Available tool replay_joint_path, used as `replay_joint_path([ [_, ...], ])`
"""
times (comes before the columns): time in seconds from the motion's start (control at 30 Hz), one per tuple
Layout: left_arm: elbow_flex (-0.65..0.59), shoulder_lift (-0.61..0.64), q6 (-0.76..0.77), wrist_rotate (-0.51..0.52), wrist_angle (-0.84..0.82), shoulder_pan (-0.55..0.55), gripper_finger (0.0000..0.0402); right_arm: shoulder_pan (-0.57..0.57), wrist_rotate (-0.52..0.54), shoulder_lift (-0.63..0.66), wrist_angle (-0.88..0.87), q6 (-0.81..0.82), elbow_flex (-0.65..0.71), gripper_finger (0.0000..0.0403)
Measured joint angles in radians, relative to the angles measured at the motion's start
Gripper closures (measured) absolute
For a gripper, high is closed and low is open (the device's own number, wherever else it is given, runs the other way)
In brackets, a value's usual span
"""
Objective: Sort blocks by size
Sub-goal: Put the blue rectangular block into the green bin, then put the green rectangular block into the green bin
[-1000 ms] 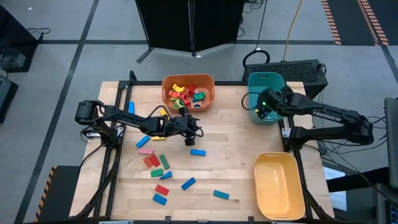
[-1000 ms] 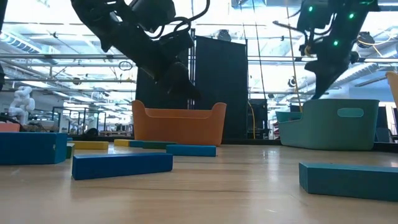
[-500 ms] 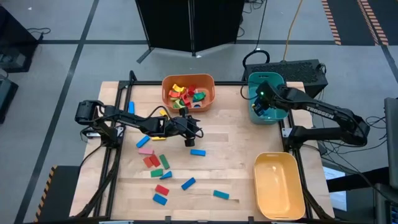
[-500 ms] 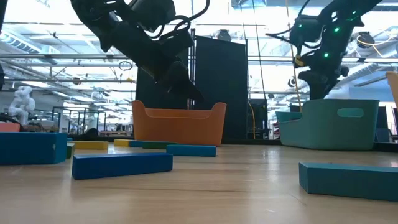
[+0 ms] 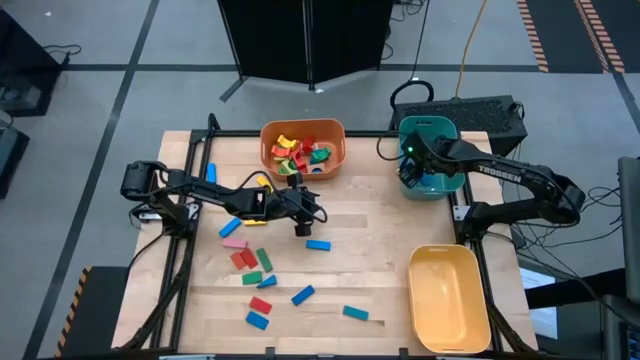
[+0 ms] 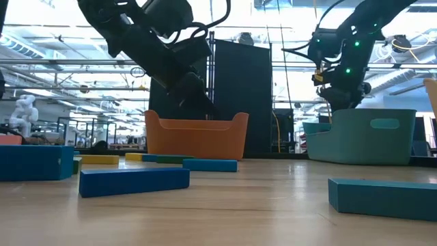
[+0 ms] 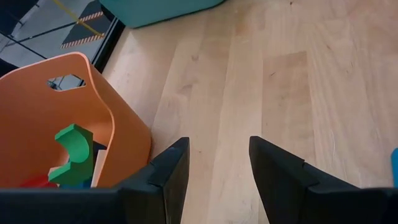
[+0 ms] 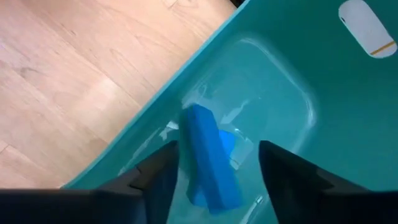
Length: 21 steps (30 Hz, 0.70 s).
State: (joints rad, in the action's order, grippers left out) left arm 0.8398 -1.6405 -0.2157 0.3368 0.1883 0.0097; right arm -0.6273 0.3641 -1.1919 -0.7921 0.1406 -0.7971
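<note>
Blue block (image 8: pixel 209 163) tilted inside teal bin, loose blocks (image 5: pixel 252 259) scattered on table

Wooden table (image 5: pixel 380 270): orange bin (image 5: pixel 303 149), teal bin (image 5: pixel 428 158), yellow bin (image 5: pixel 448 298), roughly dozen scattered blocks (image 5: pixel 262 275).

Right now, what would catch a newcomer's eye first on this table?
The right tool hangs over the teal plastic bin at the far right, open, with a blue rectangular block between its fingers. The orange plastic bin, far centre, holds mixed pieces, and the left tool hovers near it.
</note>
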Motion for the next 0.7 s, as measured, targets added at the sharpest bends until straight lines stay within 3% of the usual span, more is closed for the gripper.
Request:
replay_joint_path([
  [0.2, 0.000, 0.000, 0.000, 0.000, -0.002, 0.000, 0.0233, 0.000, 0.000, 0.000, 0.000, 0.015, 0.000, 0.0154],
  [0.43, 0.000, 0.000, 0.006, 0.000, -0.076, 0.000, 0.0233, 0.019, 0.017, 0.018, 0.042, 0.043, 0.000, 0.0162],
  [0.7, 0.001, 0.000, 0.023, -0.023, -0.287, 0.023, 0.0233, 0.085, 0.037, 0.137, 0.153, 0.023, 0.000, 0.0172],
])
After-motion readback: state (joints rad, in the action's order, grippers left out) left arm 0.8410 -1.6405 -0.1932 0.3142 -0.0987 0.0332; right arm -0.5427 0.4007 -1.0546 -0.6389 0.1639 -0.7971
